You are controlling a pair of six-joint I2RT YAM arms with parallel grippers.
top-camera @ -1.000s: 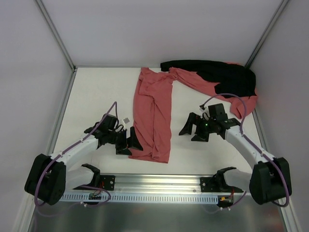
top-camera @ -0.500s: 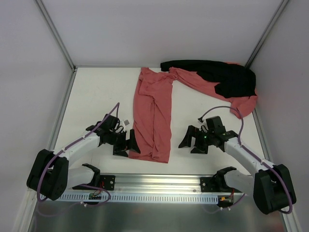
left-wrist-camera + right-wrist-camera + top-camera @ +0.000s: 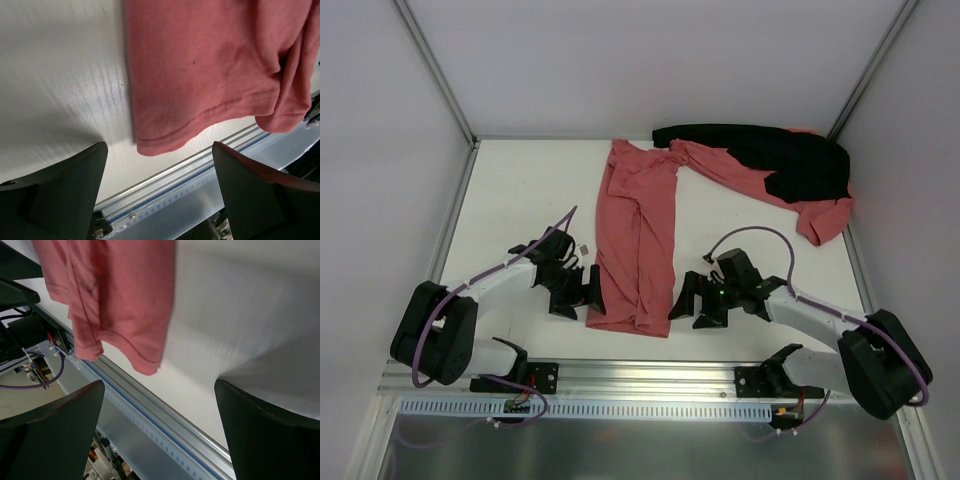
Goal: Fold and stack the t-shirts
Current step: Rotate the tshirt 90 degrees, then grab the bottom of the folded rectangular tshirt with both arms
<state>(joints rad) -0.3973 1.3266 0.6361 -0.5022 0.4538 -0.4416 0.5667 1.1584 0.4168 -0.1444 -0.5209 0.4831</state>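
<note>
salmon t-shirt (image 3: 638, 240): long axis laid top-to-bottom, frame centre | hem flanked by left gripper (image 3: 580, 303), right gripper (image 3: 695, 311) | both spread wide, nothing gripped

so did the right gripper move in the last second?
Yes. The right gripper has shifted left and toward the near rail, closing on the hem corner of the laid-out t-shirt, jaws open.

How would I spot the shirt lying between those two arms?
Look at the white table: down its middle runs a long, narrow salmon-red t-shirt, its hem toward the near edge. Unlike the salmon cloth heaped partly under a black garment in the far right corner, it lies stretched out flat.
</note>
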